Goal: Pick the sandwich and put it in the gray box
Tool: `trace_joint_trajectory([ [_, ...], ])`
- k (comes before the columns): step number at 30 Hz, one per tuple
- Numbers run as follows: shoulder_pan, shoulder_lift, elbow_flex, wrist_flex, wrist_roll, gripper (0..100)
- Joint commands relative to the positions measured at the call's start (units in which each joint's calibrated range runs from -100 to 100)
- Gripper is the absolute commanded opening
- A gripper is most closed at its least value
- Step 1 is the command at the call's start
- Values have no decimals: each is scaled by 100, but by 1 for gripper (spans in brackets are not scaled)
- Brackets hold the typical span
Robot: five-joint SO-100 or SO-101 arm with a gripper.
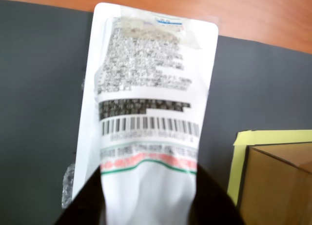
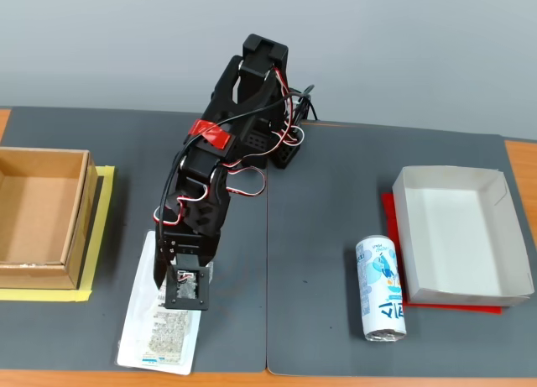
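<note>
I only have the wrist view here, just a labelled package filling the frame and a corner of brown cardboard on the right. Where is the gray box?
Observer: In the fixed view the gray box sits at the far right of the mat, on a red sheet, empty inside.
Operator: Anything between the package and that box?
Observer: Yes, a blue-and-white can lies on its side just left of the gray box's near corner.
Operator: And that brown cardboard beside me?
Observer: It is an open brown box at the far left, the opposite side from the gray box.
Operator: Is the sandwich lifted yet?
Observer: The sandwich appears to lie flat on the mat near the front edge, with the gripper over its far end.
</note>
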Motion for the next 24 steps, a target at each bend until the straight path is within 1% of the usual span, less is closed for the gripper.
trace_joint_trajectory([
  [1, 22, -98, 20, 82, -32, 2],
  [11, -75, -904, 47, 56, -63, 2],
  [24, -619, -2472, -26, 117, -68, 2],
])
